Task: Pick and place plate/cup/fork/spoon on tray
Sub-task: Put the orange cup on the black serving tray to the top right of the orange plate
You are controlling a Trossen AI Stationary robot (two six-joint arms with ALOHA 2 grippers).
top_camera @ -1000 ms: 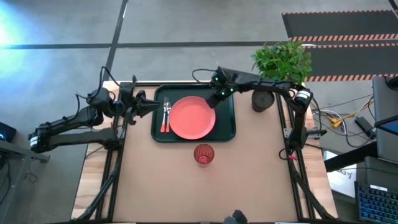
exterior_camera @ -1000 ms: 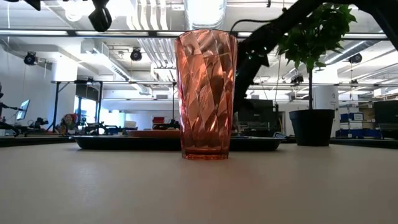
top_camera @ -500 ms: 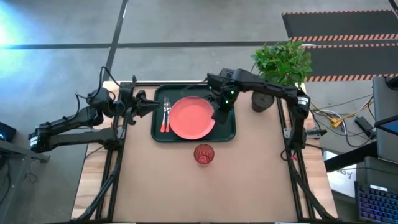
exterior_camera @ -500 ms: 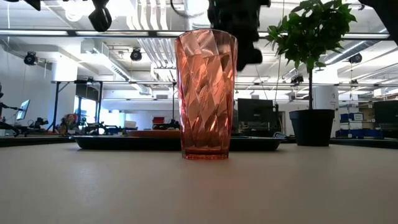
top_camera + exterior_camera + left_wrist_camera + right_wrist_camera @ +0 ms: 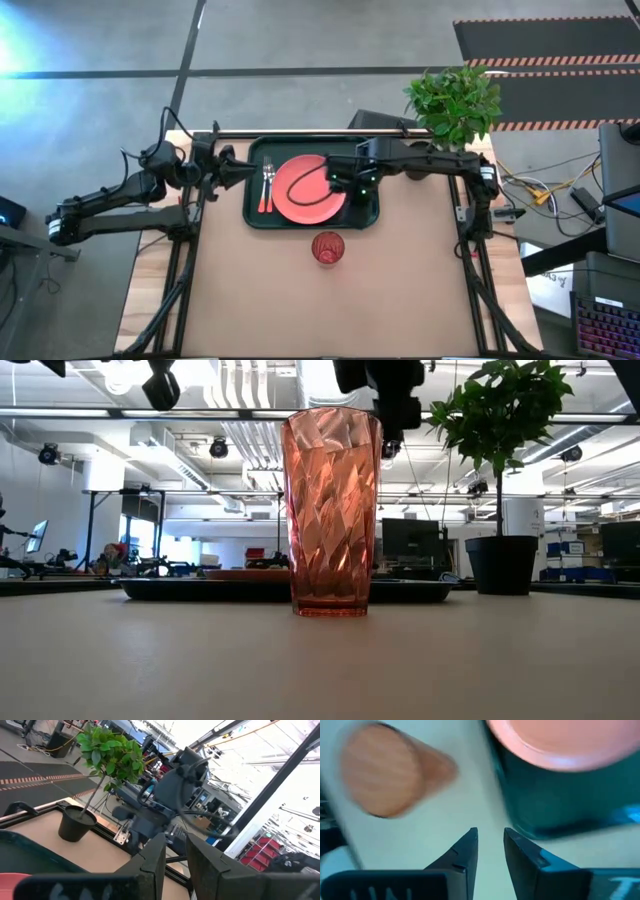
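Note:
The coral-orange plate (image 5: 308, 190) lies flat in the dark green tray (image 5: 365, 205), with the fork and spoon (image 5: 266, 186) side by side on the tray's left part. The red ribbed cup (image 5: 327, 247) stands upright on the table just near of the tray; it also fills the low view (image 5: 332, 510). My right gripper (image 5: 340, 184) hovers above the plate's right edge, fingers a little apart (image 5: 490, 837) and empty. My left gripper (image 5: 238, 168) waits just left of the tray, fingers a little apart (image 5: 176, 845) and empty.
A potted plant in a dark pot (image 5: 425, 158) stands at the table's far right, beside the right arm. Bare tabletop (image 5: 400, 290) stretches near of the cup and to the right of the tray.
My right gripper has swung from the tray's far right corner toward the table's near edge, out over the plate's right edge, and has turned toward the left. The plate, cutlery and cup have stayed where they were.

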